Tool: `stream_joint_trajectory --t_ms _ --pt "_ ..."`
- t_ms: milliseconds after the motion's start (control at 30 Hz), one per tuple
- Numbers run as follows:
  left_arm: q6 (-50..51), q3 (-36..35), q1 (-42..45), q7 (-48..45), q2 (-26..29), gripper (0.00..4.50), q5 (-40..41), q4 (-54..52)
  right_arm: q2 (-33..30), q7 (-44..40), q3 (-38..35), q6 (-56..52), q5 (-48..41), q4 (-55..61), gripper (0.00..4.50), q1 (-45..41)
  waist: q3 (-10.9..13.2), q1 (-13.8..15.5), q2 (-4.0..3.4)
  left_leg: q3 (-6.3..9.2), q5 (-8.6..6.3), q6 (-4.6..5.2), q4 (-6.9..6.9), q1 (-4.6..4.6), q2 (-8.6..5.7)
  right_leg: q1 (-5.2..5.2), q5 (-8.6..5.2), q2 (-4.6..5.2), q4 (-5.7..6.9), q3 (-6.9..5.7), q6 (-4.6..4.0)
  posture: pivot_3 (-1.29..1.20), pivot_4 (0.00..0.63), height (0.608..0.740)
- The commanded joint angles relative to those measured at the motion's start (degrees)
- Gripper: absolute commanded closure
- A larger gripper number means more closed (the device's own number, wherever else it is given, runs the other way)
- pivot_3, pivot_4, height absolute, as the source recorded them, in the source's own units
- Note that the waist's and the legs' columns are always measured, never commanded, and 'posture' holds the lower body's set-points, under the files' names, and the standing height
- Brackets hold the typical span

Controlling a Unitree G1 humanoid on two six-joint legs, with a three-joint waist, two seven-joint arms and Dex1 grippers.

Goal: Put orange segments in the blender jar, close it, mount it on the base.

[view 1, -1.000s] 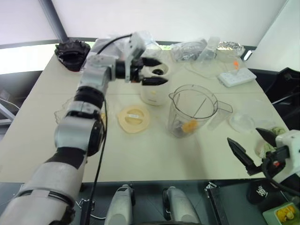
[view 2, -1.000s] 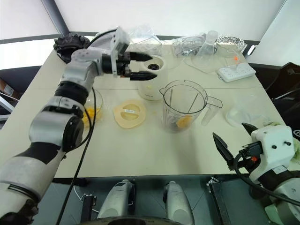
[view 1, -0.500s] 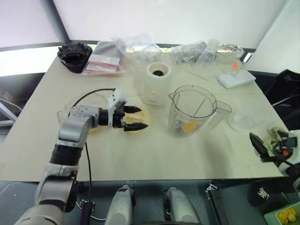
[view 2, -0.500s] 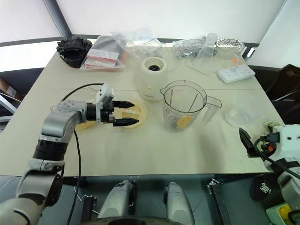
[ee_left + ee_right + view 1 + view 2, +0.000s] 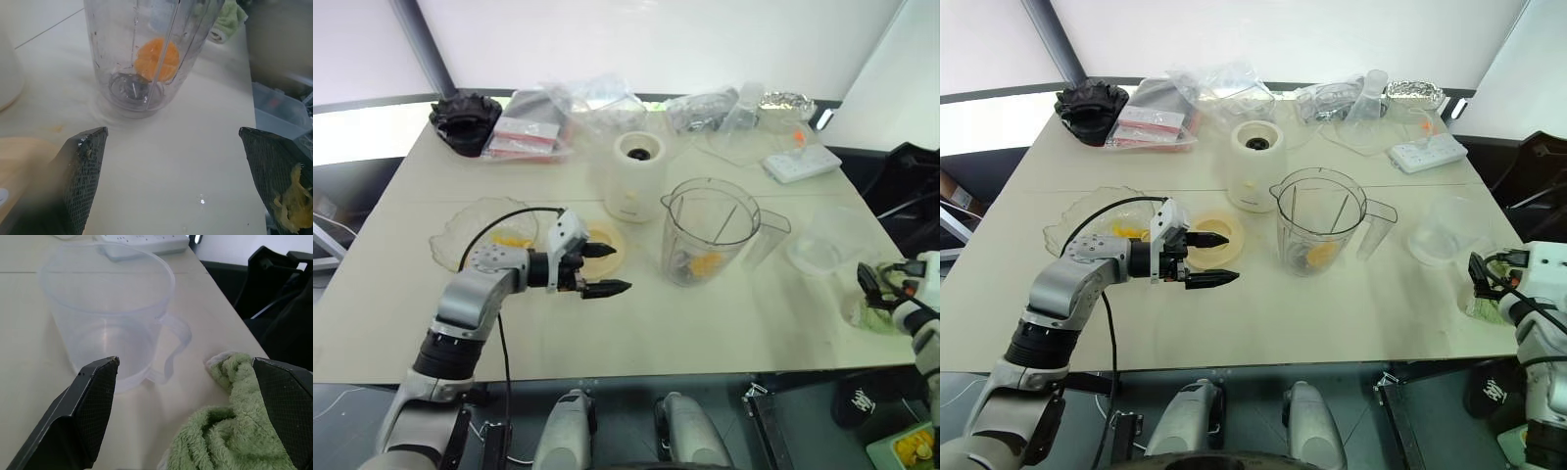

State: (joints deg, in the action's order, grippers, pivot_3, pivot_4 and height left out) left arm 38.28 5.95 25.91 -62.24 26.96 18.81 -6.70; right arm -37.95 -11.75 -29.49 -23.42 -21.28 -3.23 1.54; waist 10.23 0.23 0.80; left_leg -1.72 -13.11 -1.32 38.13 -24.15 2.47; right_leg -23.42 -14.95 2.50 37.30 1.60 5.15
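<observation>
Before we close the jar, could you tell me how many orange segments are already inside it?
1: one orange segment rests at the bottom of the blender jar, beside the blade; others may hide behind it.

- The scene was brightly and evenly lit, daylight coming from the pale window wall at the far side.
- The table (image 5: 724,323) gave soft, weak shadows, with a faint sheen on its near part.
- The blender jar (image 5: 710,230) carried small glints on its clear wall.
- In the left wrist view the near fingers (image 5: 80,178) were out of focus and the far background blurred.
- The head views bowed slightly at their edges.
</observation>
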Motion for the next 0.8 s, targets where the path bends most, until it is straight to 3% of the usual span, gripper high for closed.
stream_joint_trajectory --t_ms 33,533,800 --pt "-0.3 0.0 0.5 1.5 0.1 0.02 1.4 -2.2 -1.2 0.5 0.1 2.6 3.5 -4.2 0.0 -2.6 0.0 0.0 -0.02 -0.01 0.0 0.0 0.0 0.0 -0.01 0.0 0.0 0.0 0.0 0.02 0.0 0.0 0.15 0.74" --pt "-2.0 0.7 -0.5 4.8 0.7 0.02 1.2 -2.0 -1.4 1.5 1.4 8.4 8.2 -18.0 0.0 -13.0 0.0 -1.2 -0.07 -0.03 0.0 0.0 -0.07 0.02 -0.02 -0.02 0.0 -0.02 -0.02 0.07 0.02 0.0 0.15 0.74" --pt "-1.9 0.2 -1.4 6.2 1.1 0.02 1.7 -3.1 -1.2 0.7 2.0 9.3 9.4 -19.6 0.0 -14.7 0.0 -1.1 -0.07 -0.03 0.0 0.0 -0.08 0.01 -0.02 -0.02 -0.01 -0.01 -0.04 0.07 0.03 0.0 0.15 0.74"
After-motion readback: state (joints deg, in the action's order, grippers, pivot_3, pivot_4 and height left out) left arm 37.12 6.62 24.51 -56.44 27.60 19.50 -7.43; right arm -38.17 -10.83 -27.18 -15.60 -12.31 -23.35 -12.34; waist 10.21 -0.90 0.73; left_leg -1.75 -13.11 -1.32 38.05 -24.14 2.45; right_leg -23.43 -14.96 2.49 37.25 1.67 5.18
